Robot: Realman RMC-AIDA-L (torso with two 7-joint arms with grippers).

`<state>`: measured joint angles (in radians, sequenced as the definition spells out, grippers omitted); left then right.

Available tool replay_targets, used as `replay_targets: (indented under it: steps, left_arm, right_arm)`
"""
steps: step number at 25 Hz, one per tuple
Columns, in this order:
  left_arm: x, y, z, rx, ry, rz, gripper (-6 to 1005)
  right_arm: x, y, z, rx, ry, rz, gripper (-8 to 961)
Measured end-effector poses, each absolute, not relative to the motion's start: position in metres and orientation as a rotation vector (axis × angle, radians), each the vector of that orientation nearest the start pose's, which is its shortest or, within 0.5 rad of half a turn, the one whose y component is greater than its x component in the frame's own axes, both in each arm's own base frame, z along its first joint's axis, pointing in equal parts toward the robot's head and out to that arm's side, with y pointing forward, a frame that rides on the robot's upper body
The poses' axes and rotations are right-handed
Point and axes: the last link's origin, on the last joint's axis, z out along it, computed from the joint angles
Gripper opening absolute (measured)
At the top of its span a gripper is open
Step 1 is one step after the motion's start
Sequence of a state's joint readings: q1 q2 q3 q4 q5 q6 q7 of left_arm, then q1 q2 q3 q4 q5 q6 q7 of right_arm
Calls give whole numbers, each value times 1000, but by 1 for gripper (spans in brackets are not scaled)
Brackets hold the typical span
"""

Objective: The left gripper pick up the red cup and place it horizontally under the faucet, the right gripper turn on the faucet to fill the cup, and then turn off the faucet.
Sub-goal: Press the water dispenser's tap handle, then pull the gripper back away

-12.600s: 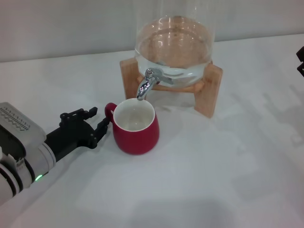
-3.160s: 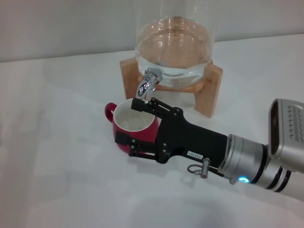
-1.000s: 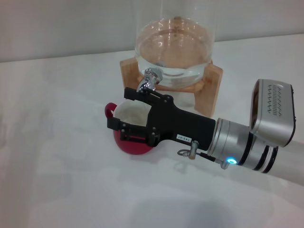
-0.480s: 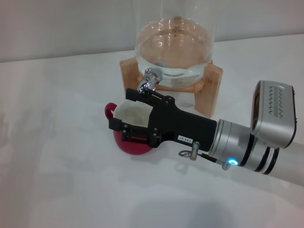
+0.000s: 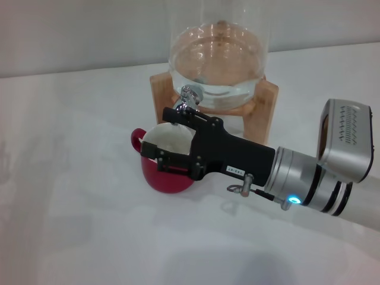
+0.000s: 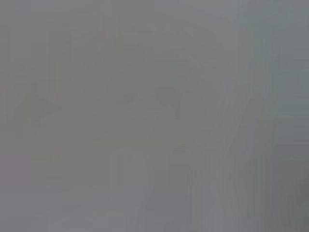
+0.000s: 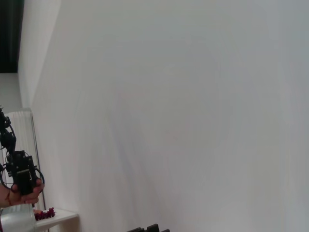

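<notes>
The white table (image 5: 77, 225) fills the head view, with a pale wall behind it. At its far middle stands a clear glass dispenser (image 5: 217, 56) on a wooden stand (image 5: 264, 113), holding shallow liquid at its base.

The right arm reaches in from the right, its silver wrist (image 5: 303, 178) lit by 1 blue light, a vented grey box (image 5: 347, 148) riding above it. The right gripper (image 5: 168, 135) lies over the near side of the red cup, its 2 black fingers spread apart: the upper finger (image 5: 184, 117) reaches to the faucet's spout, the lower finger (image 5: 169, 159) crosses the cup's rim. The claw is released and grasps nothing; whether the upper finger touches the spout is unclear.

The red cup (image 5: 160, 178) stands upright on the table directly below the faucet (image 5: 189, 98), its cream inside facing up and its small handle (image 5: 138, 139) pointing to the robot's left.

The left gripper appears in no view; the left wrist view is a blank grey field. The right wrist view shows mostly a pale wall.
</notes>
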<state>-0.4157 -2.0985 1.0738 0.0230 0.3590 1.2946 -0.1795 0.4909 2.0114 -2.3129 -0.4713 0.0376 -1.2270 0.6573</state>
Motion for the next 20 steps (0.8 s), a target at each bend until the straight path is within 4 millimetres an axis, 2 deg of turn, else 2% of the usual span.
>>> replay_targets:
  steps: [20]
  left_arm:
    - [-349, 310, 8, -1547, -464, -659, 515]
  right_arm:
    - [201, 311, -77, -2376, 413, 1214, 870]
